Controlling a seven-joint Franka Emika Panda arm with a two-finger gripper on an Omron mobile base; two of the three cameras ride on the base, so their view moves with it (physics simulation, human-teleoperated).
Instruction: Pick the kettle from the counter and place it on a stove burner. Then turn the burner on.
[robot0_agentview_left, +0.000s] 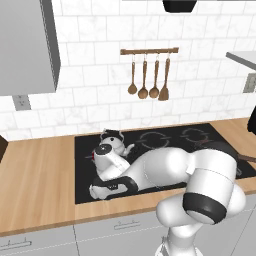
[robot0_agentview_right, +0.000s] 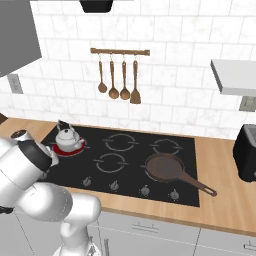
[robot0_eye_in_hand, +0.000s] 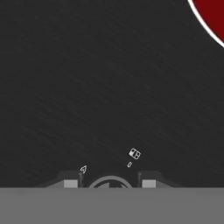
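The silvery kettle (robot0_agentview_left: 116, 144) (robot0_agentview_right: 68, 138) stands upright on the stove burner (robot0_agentview_right: 70, 149) at the left rear of the black cooktop. That burner glows red, and its red edge (robot0_eye_in_hand: 212, 15) lies at the top right of the hand view. My gripper (robot0_agentview_left: 95, 191) (robot0_eye_in_hand: 109, 183) is down at the cooktop's front left corner, well in front of the kettle. Its two fingertips (robot0_eye_in_hand: 70, 183) sit close on either side of a round stove knob (robot0_eye_in_hand: 110, 180). The wood-grain counter (robot0_agentview_left: 35, 180) runs along both sides of the cooktop.
A dark frying pan (robot0_agentview_right: 165, 167) rests on the front right ring, its handle pointing right. More knobs (robot0_agentview_right: 115, 186) line the cooktop's front edge. Wooden utensils hang on a rail (robot0_agentview_right: 120, 51) on the tiled wall. A black appliance (robot0_agentview_right: 246, 152) stands at the far right.
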